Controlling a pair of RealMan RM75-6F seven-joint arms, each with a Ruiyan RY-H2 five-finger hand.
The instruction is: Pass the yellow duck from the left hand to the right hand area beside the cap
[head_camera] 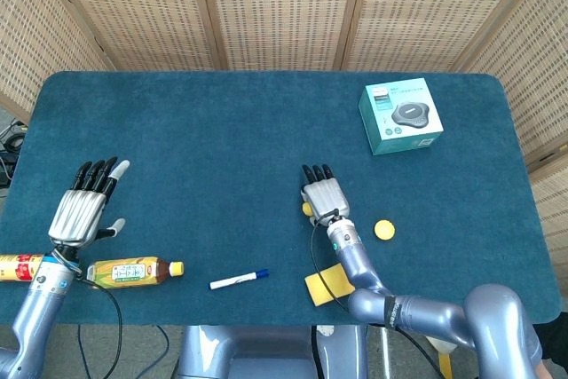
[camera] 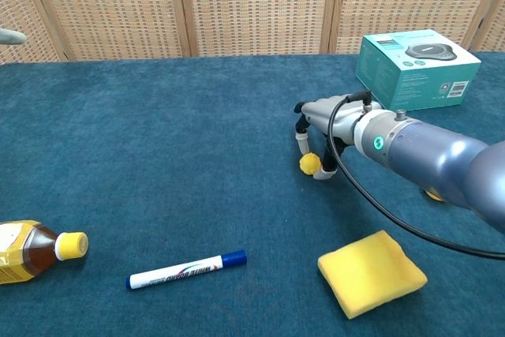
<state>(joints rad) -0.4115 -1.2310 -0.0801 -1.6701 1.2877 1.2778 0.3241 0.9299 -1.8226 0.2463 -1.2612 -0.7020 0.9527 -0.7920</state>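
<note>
Since everything hinges on where the duck sits, biggest thing first:
bench: blue carpeted bench (head_camera: pixel 222 130)
right hand: silver right hand (camera: pixel 316 128) arched over the duck, fingers straddling it, can't tell if it's gripped
left hand: silver left hand (head_camera: pixel 84 206) spread flat, holding nothing, far away
cap: flat round yellow cap (head_camera: pixel 383 230) to the duck's right
duck: small yellow rubber duck (camera: pixel 309 163) on the bench, under the right hand

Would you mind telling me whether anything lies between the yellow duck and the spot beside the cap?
Only the right hand and wrist are in that path. The yellow duck sits under the right hand, and the hand and wrist show between it and the cap.
</note>
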